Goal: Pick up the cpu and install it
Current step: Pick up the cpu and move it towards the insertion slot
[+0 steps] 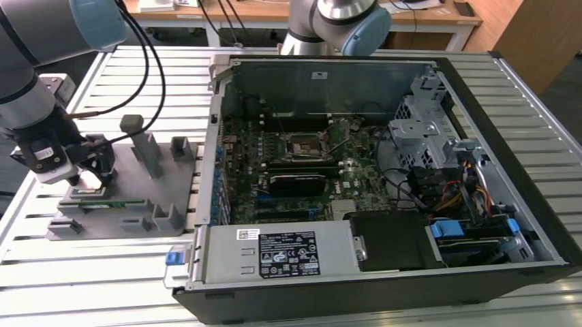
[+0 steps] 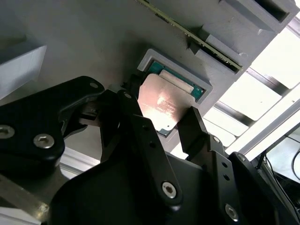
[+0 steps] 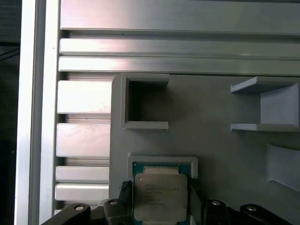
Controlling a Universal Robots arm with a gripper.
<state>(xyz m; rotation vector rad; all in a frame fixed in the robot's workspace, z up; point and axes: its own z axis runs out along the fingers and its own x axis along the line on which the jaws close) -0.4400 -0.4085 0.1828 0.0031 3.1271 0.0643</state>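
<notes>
Silver-grey metal top of the cpu (image 2: 161, 105), bright with glare, low in a shallow pocket of the grey fixture (image 1: 127, 182), near the fixture edge that borders the slatted table (image 1: 118, 272). Clamped narrowly by the gripper (image 2: 159, 112), one black finger (image 2: 126, 112) against each of two opposite edges in both wrist views. Hard to say whether raised off the pocket floor or seated (green margin showing along more than one side). Partly cut off by the gripper body in the first wrist view. Pocket partly covered by the gripper in the exterior view. Thin green memory stick (image 2: 187, 30) edge-on just beside the pocket. Open computer case (image 1: 318, 75) beside the fixture, toward the exterior view's right.
</notes>
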